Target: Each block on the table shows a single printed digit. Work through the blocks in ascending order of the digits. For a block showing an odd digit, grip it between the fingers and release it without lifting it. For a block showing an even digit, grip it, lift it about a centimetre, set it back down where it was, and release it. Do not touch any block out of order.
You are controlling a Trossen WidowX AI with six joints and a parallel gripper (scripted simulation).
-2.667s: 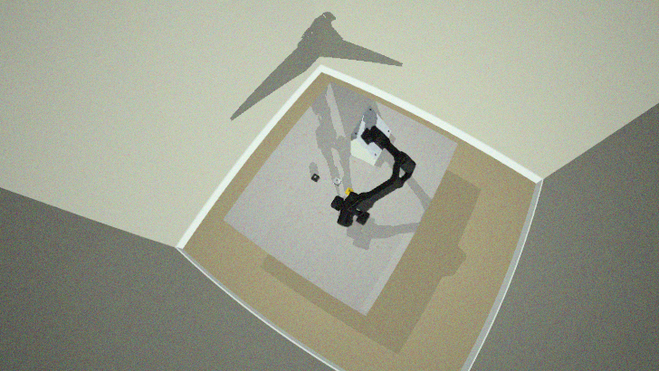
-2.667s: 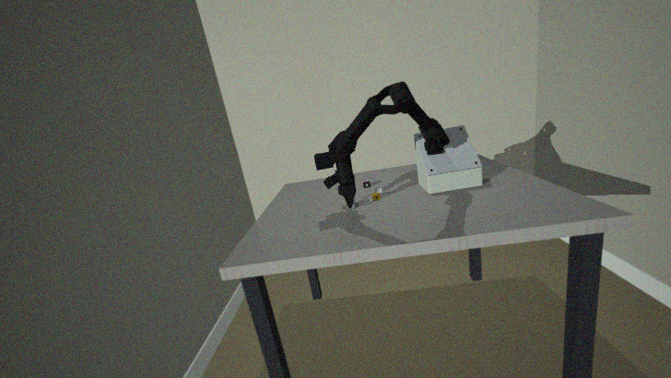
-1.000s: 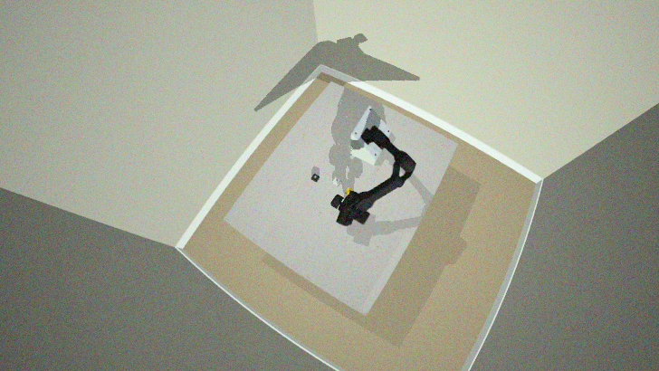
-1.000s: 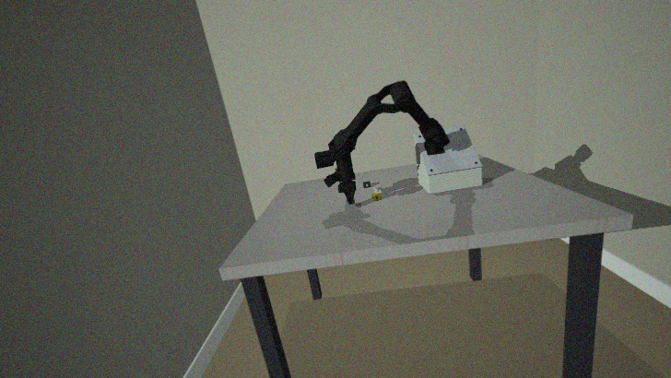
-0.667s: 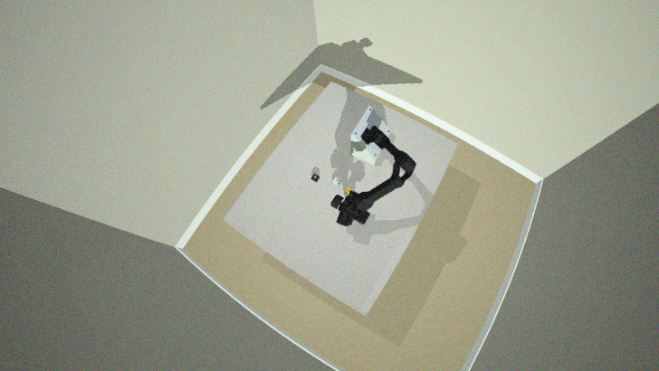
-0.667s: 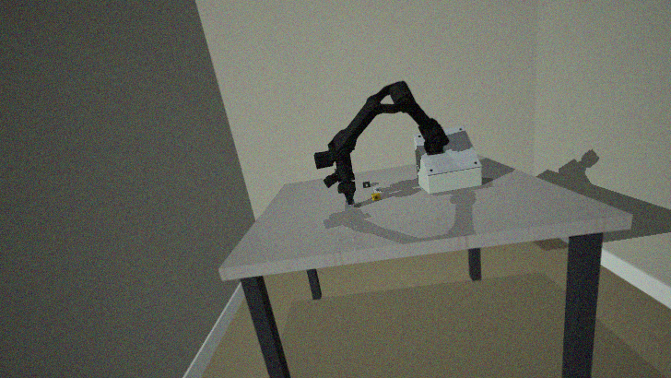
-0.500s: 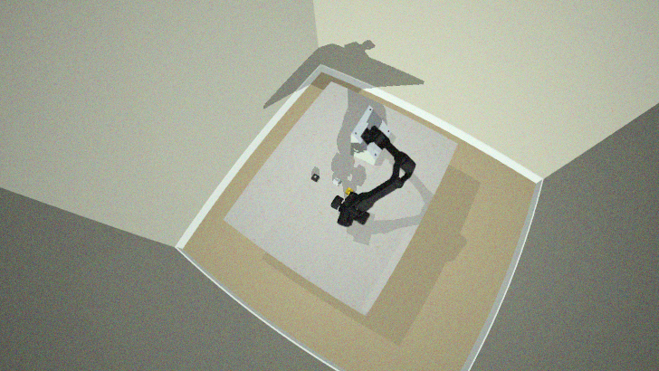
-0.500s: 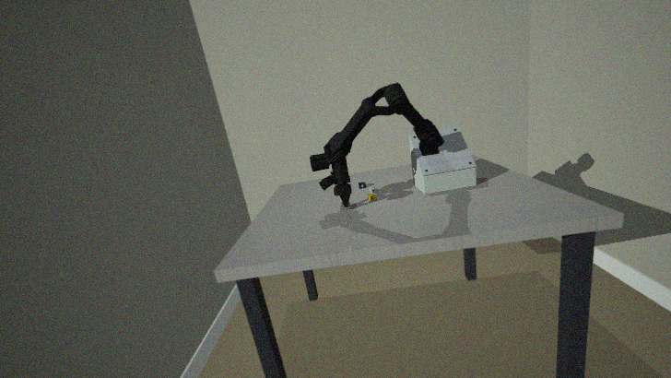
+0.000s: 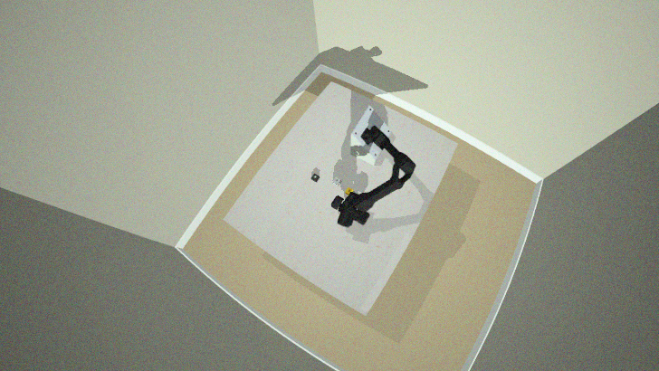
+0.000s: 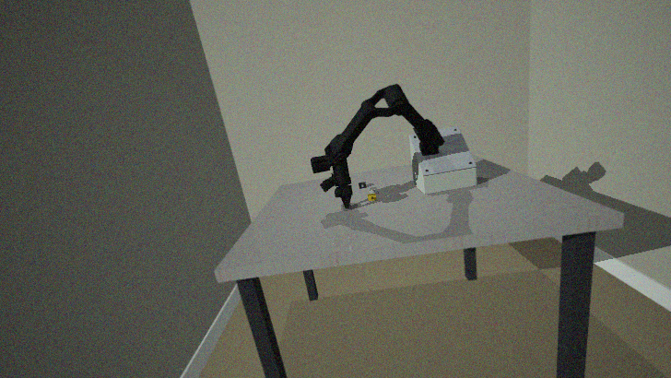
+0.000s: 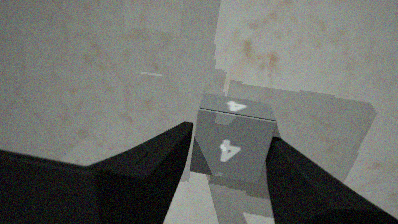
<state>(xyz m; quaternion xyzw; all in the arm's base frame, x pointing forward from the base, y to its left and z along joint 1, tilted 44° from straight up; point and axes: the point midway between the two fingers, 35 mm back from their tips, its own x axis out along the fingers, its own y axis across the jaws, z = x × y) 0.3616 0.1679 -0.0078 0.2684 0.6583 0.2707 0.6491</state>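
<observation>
A grey block [image 11: 250,145] with a white 4 on its top and side stands between my fingers in the wrist view. My gripper [image 11: 229,138] [image 10: 347,206] is open around it, with a narrow gap at the left finger; the right finger is beside or against the block. Fingers and hand hide this block in the top and exterior views. A yellow block [image 9: 349,190] [image 10: 371,197] stands close to the hand on the base side. A dark block [image 9: 314,177] [image 10: 361,185] stands farther off. A pale block [image 9: 337,181] lies between those two in the top view. Their digits are too small to read.
The white arm base [image 9: 365,123] [image 10: 448,175] stands on the pale table [image 9: 295,221] [image 10: 300,243]. Arm shadows fall across the tabletop, around the yellow and pale blocks. Walls stand behind the table.
</observation>
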